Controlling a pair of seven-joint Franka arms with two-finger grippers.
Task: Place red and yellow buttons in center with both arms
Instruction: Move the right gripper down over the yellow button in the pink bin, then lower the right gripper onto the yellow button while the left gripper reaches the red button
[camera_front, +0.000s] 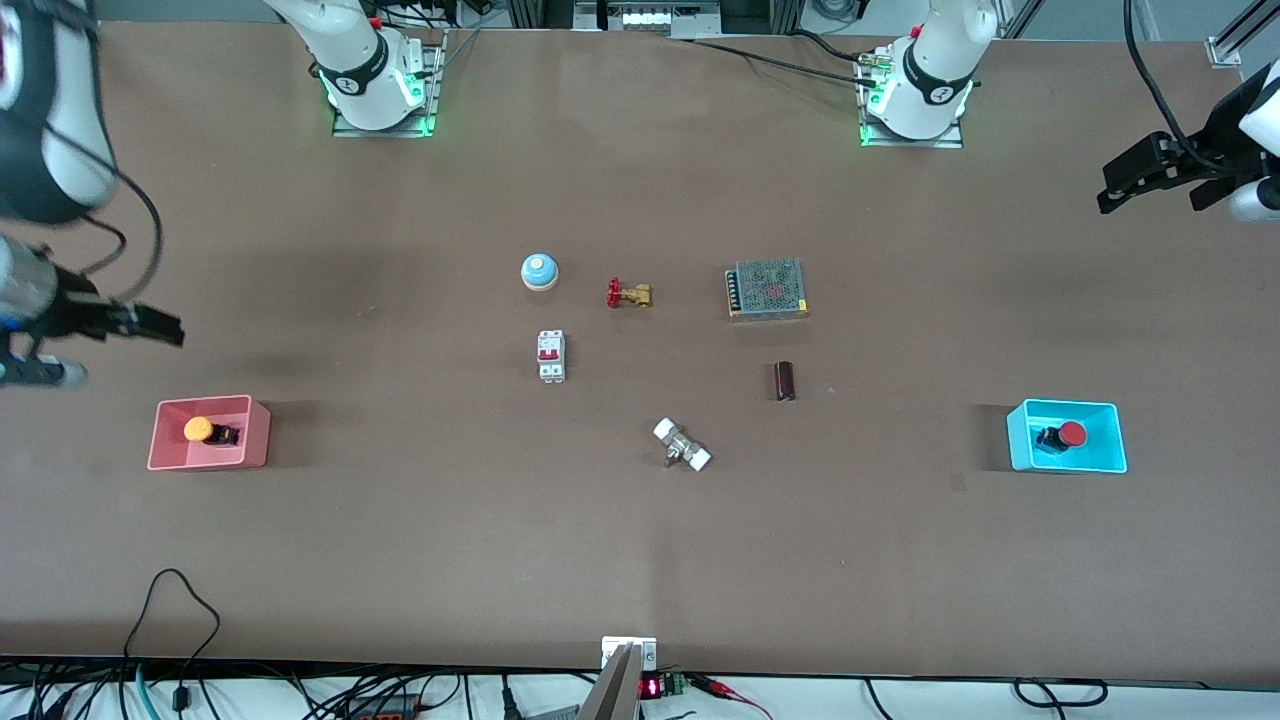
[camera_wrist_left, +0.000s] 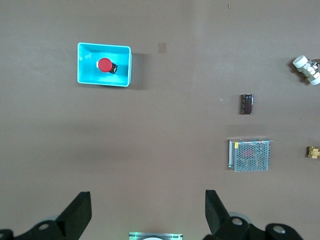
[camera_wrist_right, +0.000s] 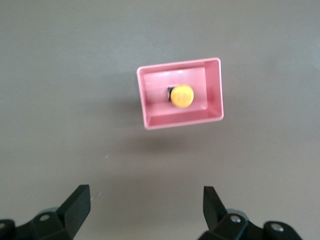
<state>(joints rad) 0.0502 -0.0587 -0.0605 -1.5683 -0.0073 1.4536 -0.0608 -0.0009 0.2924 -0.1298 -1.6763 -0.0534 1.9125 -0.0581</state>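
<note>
The yellow button (camera_front: 199, 430) lies in a pink bin (camera_front: 160, 440) at the right arm's end of the table. It also shows in the right wrist view (camera_wrist_right: 182, 96). My right gripper (camera_front: 165, 330) hangs open and empty above the table beside that bin, its own view showing spread jaws (camera_wrist_right: 146, 207). The red button (camera_front: 1070, 434) lies in a cyan bin (camera_front: 1020, 445) at the left arm's end and shows in the left wrist view (camera_wrist_left: 104, 65). My left gripper (camera_front: 1115, 195) is open and empty, high over the table's end, with spread jaws (camera_wrist_left: 148, 210). The brown tabletop center (camera_front: 640, 380) is bare.
Round the center lie a blue-and-white bell (camera_front: 539, 271), a brass valve with a red handle (camera_front: 628, 294), a white circuit breaker (camera_front: 551, 356), a metal mesh power supply (camera_front: 767, 289), a dark cylinder (camera_front: 785, 381) and a white-ended fitting (camera_front: 682, 445).
</note>
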